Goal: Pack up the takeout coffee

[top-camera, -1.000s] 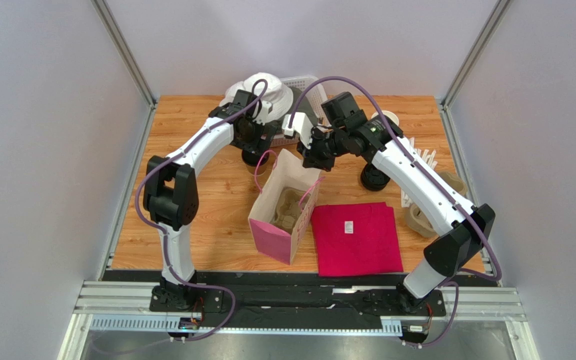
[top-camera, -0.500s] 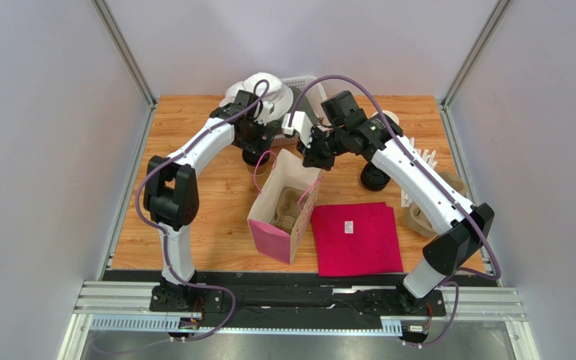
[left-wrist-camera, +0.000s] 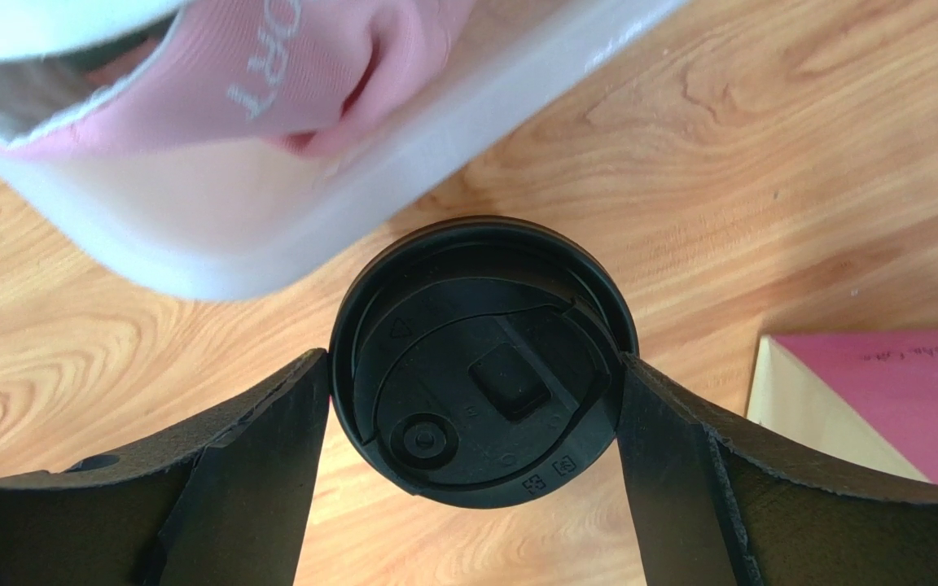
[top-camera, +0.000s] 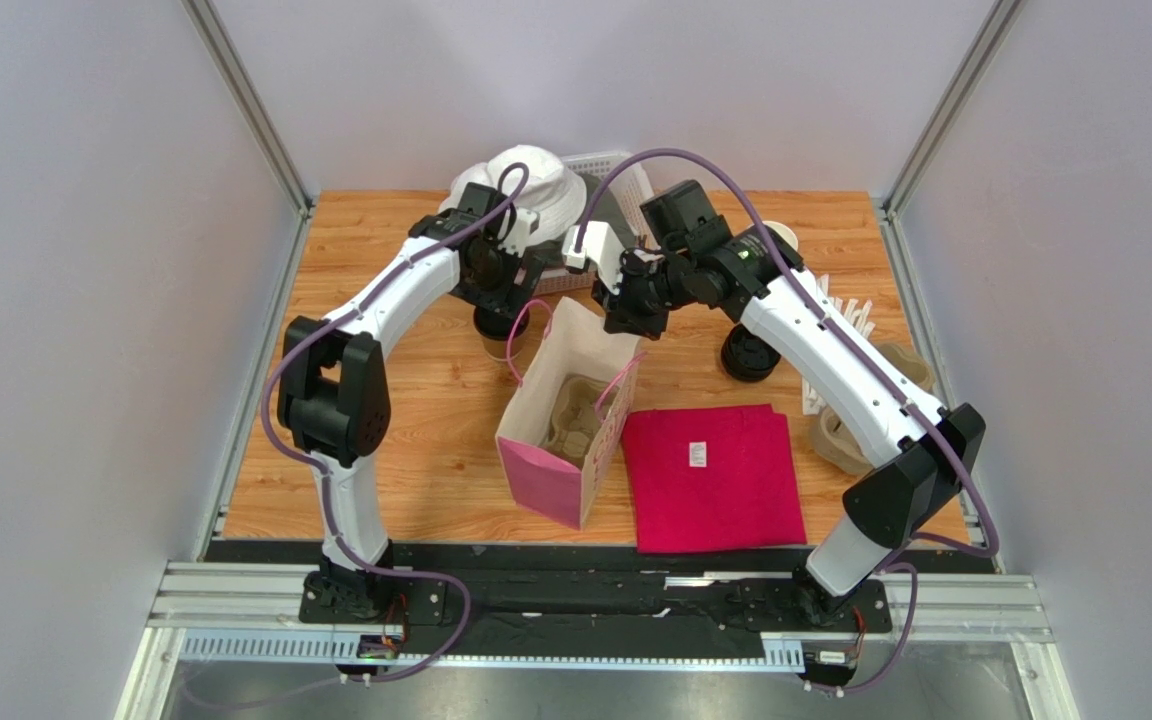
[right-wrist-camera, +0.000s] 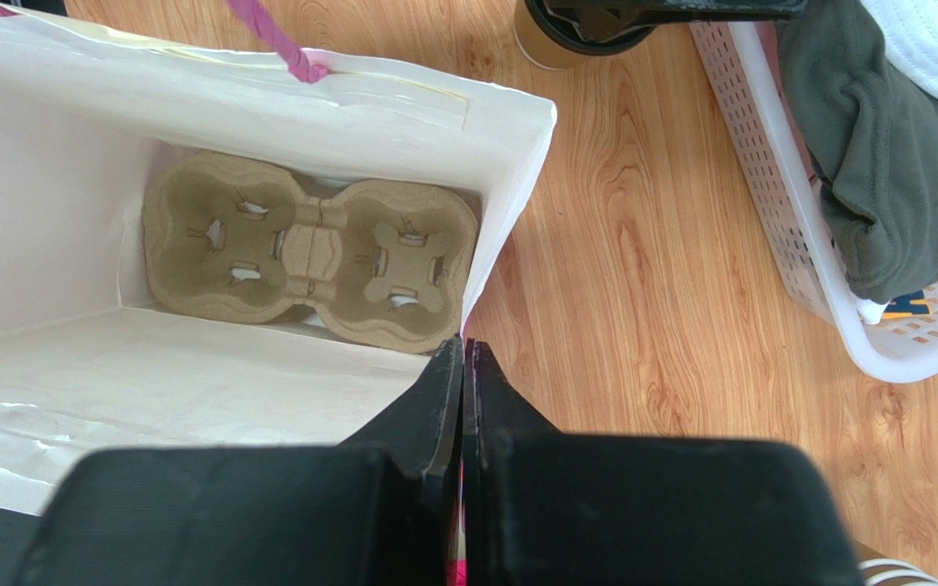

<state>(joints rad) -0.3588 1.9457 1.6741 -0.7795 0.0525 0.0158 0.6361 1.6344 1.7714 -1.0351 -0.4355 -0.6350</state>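
Left tool (left-wrist-camera: pixel 472 361): jaws wide, straddling the takeout coffee (left-wrist-camera: pixel 486 409) from above. Both fingers (left-wrist-camera: pixel 260 464) look pressed against the rim of its black lid, so I read it as gripping the cup at the lid. The cup stands upright on the worktop (top-camera: pixel 432 405), far-centre, just beyond the far-left corner of the paper bag (top-camera: pixel 560 450). In the left wrist view, the white mesh basket with pink fabric in it shows just beside the lid.

Right tool (right-wrist-camera: pixel 462 357): fingers fully together, pinched on the bag's top edge at its far-right side. The bag stands open, pink outside and white inside. A pulp two-cup carrier (right-wrist-camera: pixel 309 250) lies flat on its bottom.

Surface: orange-toned wood-grain board.
- A flat magenta sheet (top-camera: pixel 713 477) with a small white label lies just right of the bag.
- A black lid stack (top-camera: pixel 749 356) sits beyond the sheet, partly under the right arm.
- More pulp carriers (top-camera: pixel 845 438) sit at the right edge.
- The white mesh basket (right-wrist-camera: pixel 804 232) at the far edge holds dark grey cloth (right-wrist-camera: pixel 865 147).

Room: pale grey panels (top-camera: pixel 86 300) on three sides, with aluminium posts (top-camera: pixel 249 105) running up the far corners. A metal rail (top-camera: pixel 597 600) along the near edge carries both arm bases.
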